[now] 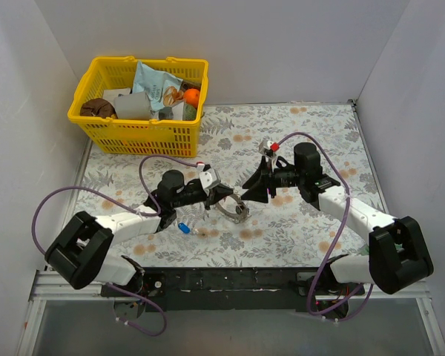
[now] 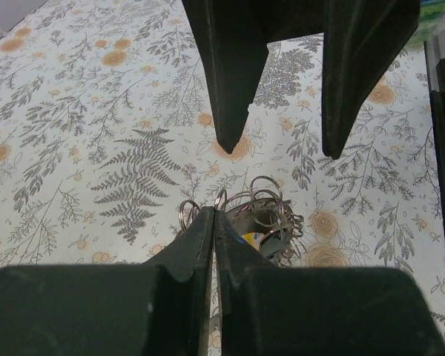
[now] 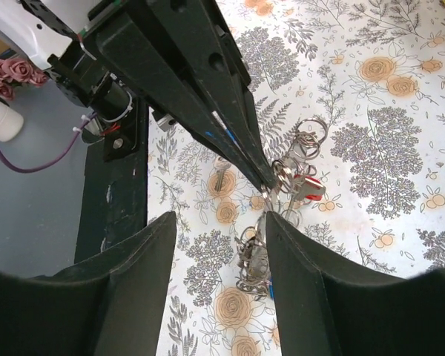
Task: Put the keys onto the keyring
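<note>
The keyring (image 1: 236, 209) is a silver cluster of wire loops at the middle of the floral table. My left gripper (image 1: 222, 195) is shut on one loop at its rim; in the left wrist view the closed tips (image 2: 215, 216) pinch the loop with the keyring (image 2: 263, 215) just beyond. My right gripper (image 1: 254, 188) is open, facing the left one. In the right wrist view the keyring (image 3: 254, 259) hangs beside my right gripper's (image 3: 220, 216) inner finger, and a red-capped key (image 3: 309, 185) sits among the loops. A blue-capped key (image 1: 184, 228) lies loose near the left arm.
A yellow basket (image 1: 104, 135) full of groceries stands at the back left. White walls close in the table on both sides and the back. A black rail (image 1: 230, 278) runs along the near edge.
</note>
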Available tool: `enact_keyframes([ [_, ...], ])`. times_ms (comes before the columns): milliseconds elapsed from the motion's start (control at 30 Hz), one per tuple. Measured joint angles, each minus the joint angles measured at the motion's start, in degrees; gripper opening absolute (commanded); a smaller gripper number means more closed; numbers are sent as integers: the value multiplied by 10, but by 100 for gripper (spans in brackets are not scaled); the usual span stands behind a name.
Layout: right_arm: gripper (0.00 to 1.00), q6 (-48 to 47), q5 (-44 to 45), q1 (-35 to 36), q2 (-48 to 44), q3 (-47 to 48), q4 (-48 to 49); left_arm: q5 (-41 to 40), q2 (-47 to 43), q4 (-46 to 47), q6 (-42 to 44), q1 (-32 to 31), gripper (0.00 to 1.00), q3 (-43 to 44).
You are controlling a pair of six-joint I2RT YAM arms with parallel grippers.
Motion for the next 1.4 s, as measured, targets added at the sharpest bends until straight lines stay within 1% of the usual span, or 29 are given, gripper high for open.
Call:
enact_keyframes([
  [233,53,-10,0,0,0,-15,3,12,46,13,0,0,0,18],
  [633,51,-17,19,0,38,-16,9,42,59,12,0,0,0,25],
  [867,38,-17,32,4,62,-16,10,53,59,12,0,0,0,26],
  [1033,36,-16,35,8,67,-16,12,59,59,12,0,0,0,26],
  [1133,33,-15,36,9,67,-16,20,63,59,11,0,0,0,28],
  [1233,27,-14,36,12,71,-15,24,67,61,5,0,0,0,33],
  [1267,22,-13,36,13,75,-15,24,69,61,4,0,0,0,35],
  [1333,16,-13,35,13,81,-15,24,70,61,3,0,0,0,36],
  [1367,9,-14,34,13,82,-15,24,70,61,1,0,0,0,36],
  [1400,7,-14,33,13,83,-15,24,70,61,-1,0,1,0,36],
])
